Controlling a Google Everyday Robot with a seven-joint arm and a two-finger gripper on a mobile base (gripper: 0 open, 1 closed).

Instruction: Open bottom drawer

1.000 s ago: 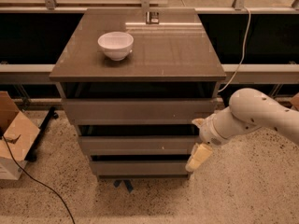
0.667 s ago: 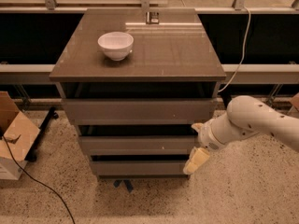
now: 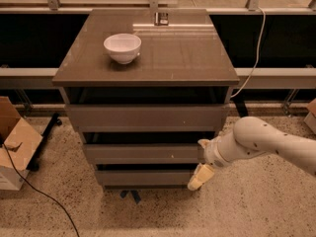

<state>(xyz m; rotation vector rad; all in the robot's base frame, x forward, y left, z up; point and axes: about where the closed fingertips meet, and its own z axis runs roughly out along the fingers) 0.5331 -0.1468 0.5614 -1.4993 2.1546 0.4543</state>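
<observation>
Hidden or cut off: the white arm (image 3: 269, 142) runs out past the right picture edge. The cardboard box (image 3: 15, 149) is cut by the left edge. The gaps above each drawer front are dark, so nothing inside can be made out.
Hard to make out: whether the lower finger (image 3: 200, 177) touches the drawer front; what the small metal fitting (image 3: 160, 19) at the counter's back edge is; what the blue object (image 3: 131, 195) on the floor under the front edge is.
Gripper: 1 gripper (image 3: 201, 161), below the counter's front-right corner, at the right ends of the 2 lower drawers. Its 2 cream fingers stand apart, one above the other, with nothing between them.
Bottom drawer: the bottom drawer (image 3: 145, 177) is the lowest of 3 fronts under the counter's front edge, just above the floor.
Other drawers: 2, the middle drawer (image 3: 143, 153) and the top drawer (image 3: 148, 117).
Counter: 1 counter (image 3: 187, 58), grey-brown.
Bowl: 1 white bowl (image 3: 122, 47), upright, towards the left side.
Cables: 2, a white cable (image 3: 254, 48) beyond the right edge and a black cable (image 3: 44, 196) on the floor left.
</observation>
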